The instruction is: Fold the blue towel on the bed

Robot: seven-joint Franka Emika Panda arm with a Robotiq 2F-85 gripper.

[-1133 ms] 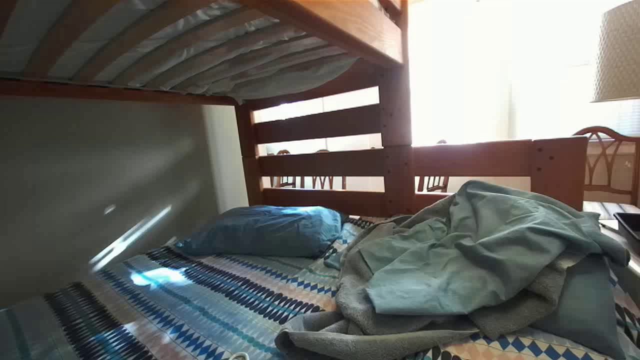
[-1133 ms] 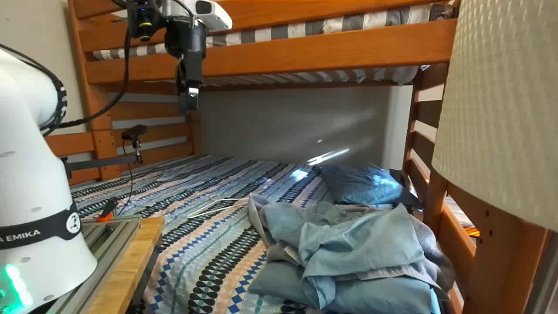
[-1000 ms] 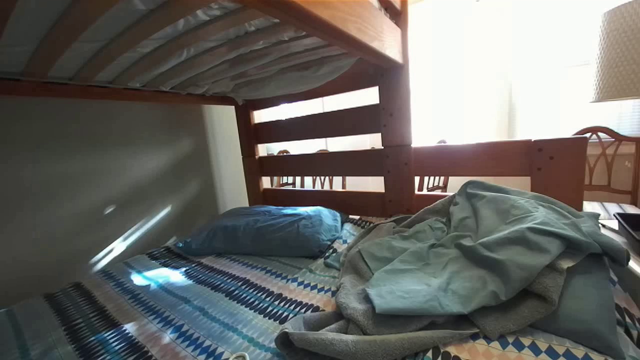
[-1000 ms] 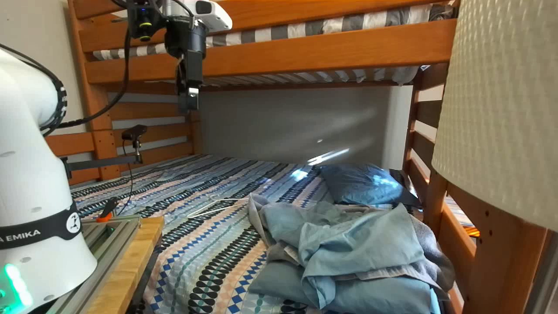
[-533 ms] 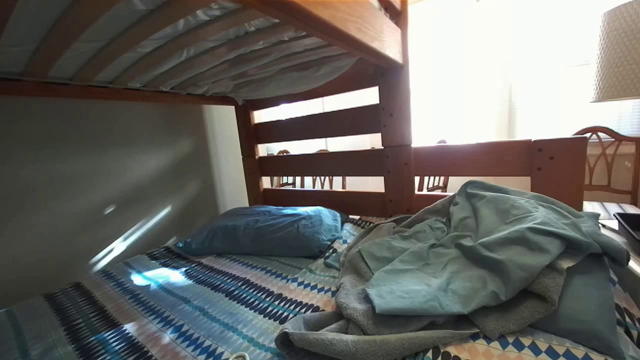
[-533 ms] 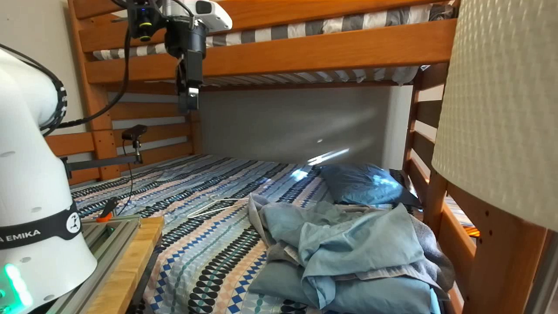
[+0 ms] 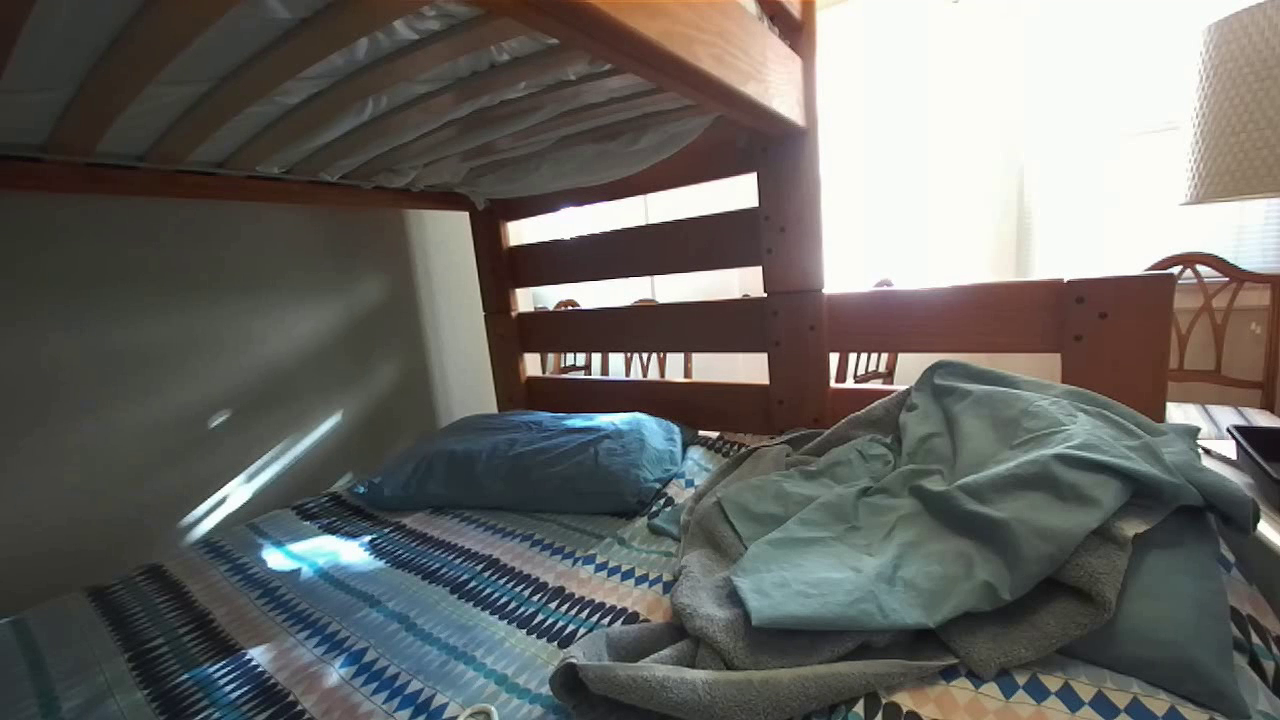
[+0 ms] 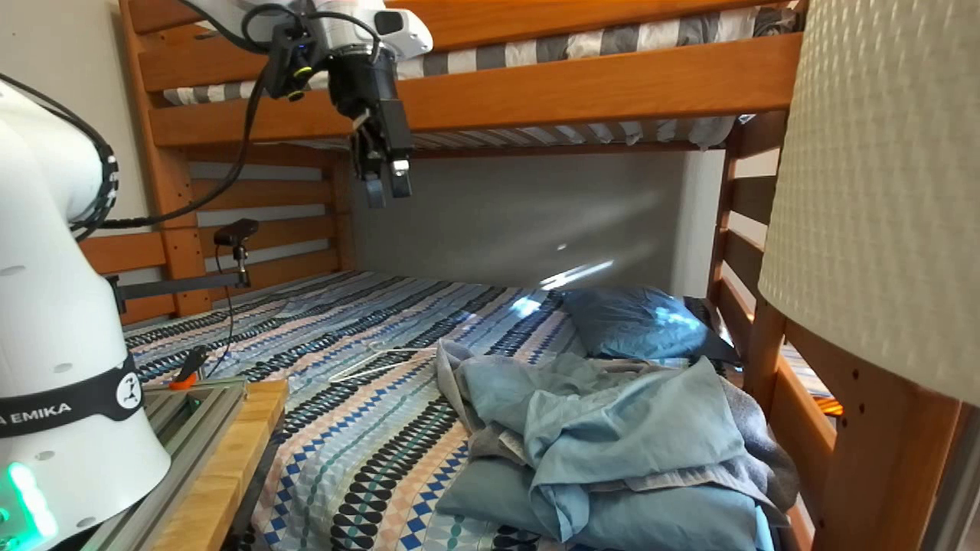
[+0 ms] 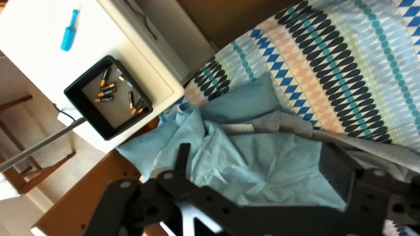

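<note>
The blue towel [image 8: 635,428] lies in a loose, crumpled heap on the striped cover of the bed [image 8: 367,451], its grey fleecy underside [image 7: 690,680] showing along the edges. A small white label [image 8: 511,442] peeks out at its near side. Part of the heap rests over a blue pillow [image 7: 1160,620]. High above the mattress and apart from the cloth, my gripper [image 8: 388,191] hangs tilted in an exterior view. In the wrist view the towel's folds appear between the widely parted fingers [image 9: 182,157]; nothing is held.
A second blue pillow [image 7: 540,465] lies by the wall. The upper bunk's rail [image 8: 528,88] crosses behind the gripper. A thin white hanger [image 8: 375,367] is on the cover. Beside the bed, a nightstand [image 9: 157,78] bears a black tray [image 9: 111,113] of batteries. A lampshade [image 8: 873,199] stands close.
Over the last half second my gripper has shifted right in an exterior view and tilted, so both fingers now show there. Towel and pillows have not moved.
</note>
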